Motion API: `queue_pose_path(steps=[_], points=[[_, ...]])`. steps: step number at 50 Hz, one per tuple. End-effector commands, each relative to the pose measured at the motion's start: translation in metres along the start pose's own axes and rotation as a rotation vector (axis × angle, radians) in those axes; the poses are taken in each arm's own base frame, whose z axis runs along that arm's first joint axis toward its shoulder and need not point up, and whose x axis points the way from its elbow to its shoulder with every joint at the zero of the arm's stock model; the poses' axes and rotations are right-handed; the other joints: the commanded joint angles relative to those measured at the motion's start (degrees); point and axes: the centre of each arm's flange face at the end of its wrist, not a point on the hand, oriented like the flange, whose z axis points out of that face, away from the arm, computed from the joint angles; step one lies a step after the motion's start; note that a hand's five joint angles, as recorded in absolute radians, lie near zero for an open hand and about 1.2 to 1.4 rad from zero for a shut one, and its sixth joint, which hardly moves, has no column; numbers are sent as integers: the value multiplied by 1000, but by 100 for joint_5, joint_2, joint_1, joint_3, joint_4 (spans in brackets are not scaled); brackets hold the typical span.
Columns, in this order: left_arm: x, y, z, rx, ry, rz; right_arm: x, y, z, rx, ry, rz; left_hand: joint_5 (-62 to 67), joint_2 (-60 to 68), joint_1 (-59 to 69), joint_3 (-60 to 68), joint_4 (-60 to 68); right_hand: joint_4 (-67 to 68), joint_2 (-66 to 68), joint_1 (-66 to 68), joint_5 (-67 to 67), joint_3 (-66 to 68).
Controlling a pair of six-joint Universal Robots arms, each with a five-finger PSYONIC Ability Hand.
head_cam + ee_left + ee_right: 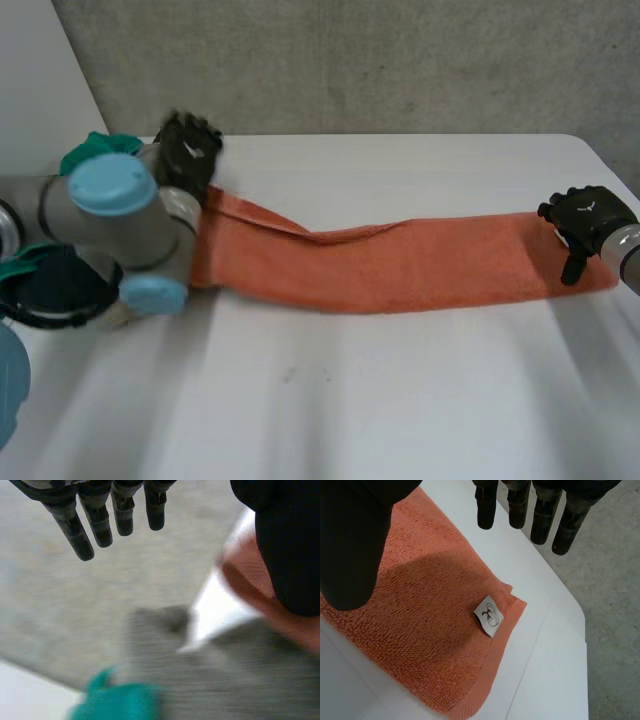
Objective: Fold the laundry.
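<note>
**Item — orange towel** (400,265). It was laid on the white table (350,410) as a long narrow strip, doubled lengthwise and stretched from the left arm (110,215) across to the right side. A raised crease was noted along its far edge near the middle. The left end was partly hidden behind the left arm.

**Left hand** (188,150). It was placed at the towel's far left corner. In the left wrist view the fingers (100,525) were held straight and set well apart from the thumb (290,545), with nothing gripped between them. A fold of the towel was seen just beside the thumb. Whether it was touched could not be told.

**Right hand** (585,222). It was positioned over the towel's right end, by the far corner. In the right wrist view the fingers (520,505) were held straight, and the thumb (355,545) was set wide of them above the cloth — nothing was held.

**Label** (489,616). This small white tag was attached near the towel's corner and lay under the spread right hand, between thumb and fingers. It was printed with a dark mark that could not be read.

**Surroundings.** A grey floor (615,605) was seen beyond the table's edge.
</note>
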Motion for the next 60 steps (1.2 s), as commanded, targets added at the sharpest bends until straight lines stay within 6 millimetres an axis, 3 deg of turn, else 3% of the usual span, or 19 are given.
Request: queue_pose_path(steps=[1,7,15,19,27,36,39,40,41,42,51,56,60], points=[[-24,-3,10,12,-84,-53,-2,1,-4,-5,-5,3,-128,-63,-26,-73,-54,-324,-264,-130,-376,-193],[-13,-22,-28,42,27,-72,3,2,-2,-3,5,3,-128,-63,-26,-73,-54,-324,-264,-130,-376,-193],[10,-32,-66,28,132,-72,14,9,0,-20,24,16,-128,-63,-26,-73,-54,-324,-264,-130,-376,-193],[9,-32,-81,17,152,-71,22,14,1,-13,23,20,-128,-63,-27,-73,-54,674,734,868,621,805],[7,-32,-96,10,165,-70,18,27,11,2,-29,-4,-111,-46,-10,-56,-37,1585,1645,1778,1532,1716],[4,-33,-99,10,162,-72,16,43,25,-16,-32,-16,-128,-63,-27,-73,-54,2072,2132,2265,2019,2202],[4,-32,-98,7,162,-81,20,49,29,-20,-17,-29,-128,-63,-26,-73,-54,4000,4060,4194,3948,4131],[4,-32,-98,7,162,-84,23,50,30,-22,-8,-31,-128,-63,-27,-73,-54,4790,4850,4984,4738,4921],[4,-32,-99,6,163,-90,27,53,31,-26,4,-38,-128,-63,-27,-73,-54,6530,6590,6724,6478,6661],[4,-32,-99,5,163,-93,30,55,32,-29,14,-42,-128,-63,-27,-73,-54,6675,6735,6868,6622,6806],[-1,-36,-102,12,155,-101,77,75,26,-89,145,-83,-145,-80,-43,-90,-71,6676,6736,6870,6624,6807],[-8,-40,-104,21,141,-103,122,95,22,-122,280,-202,-145,-80,-43,-90,-71,6676,6736,6870,6624,6807],[-11,-40,-108,20,139,-107,147,98,17,-135,354,-272,-145,-80,-43,-90,-71,6676,6736,6870,6624,6807]])
